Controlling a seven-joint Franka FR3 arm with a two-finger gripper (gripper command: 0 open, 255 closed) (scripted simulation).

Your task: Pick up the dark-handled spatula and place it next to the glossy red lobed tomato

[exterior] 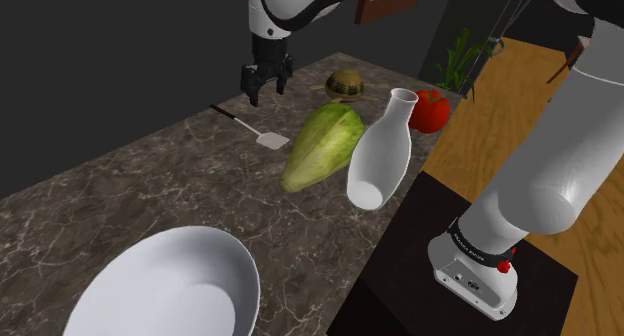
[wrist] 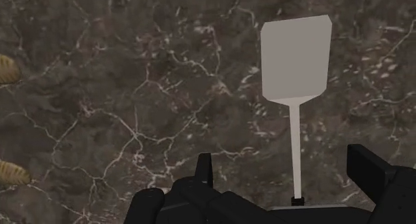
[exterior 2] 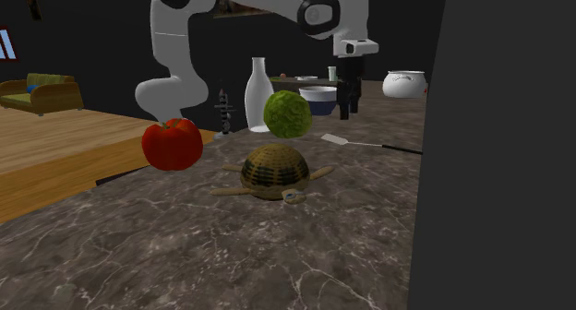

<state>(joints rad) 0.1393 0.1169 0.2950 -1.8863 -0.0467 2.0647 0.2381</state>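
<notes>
The spatula (exterior: 268,138) lies flat on the dark marble counter, its white blade toward the green vegetable and its thin dark handle running away to the shoulder view's left. My gripper (exterior: 265,92) hangs open a little above it, holding nothing. In the wrist view the blade (wrist: 297,59) lies ahead, and the pale shaft runs back between the two fingers (wrist: 367,168), which do not touch it. The glossy red tomato (exterior: 430,110) sits near the counter's far corner, beyond the white vase. From the second exterior view the tomato (exterior 2: 172,144) is at the left, the spatula (exterior 2: 337,138) and gripper (exterior 2: 347,111) behind.
A green lobed vegetable (exterior: 318,146) and an upright white vase (exterior: 383,149) lie between the spatula and the tomato. A woven turtle figure (exterior: 345,84) sits behind them. A large white bowl (exterior: 170,289) stands at the near end. The counter edge drops to a wooden floor (exterior: 500,134).
</notes>
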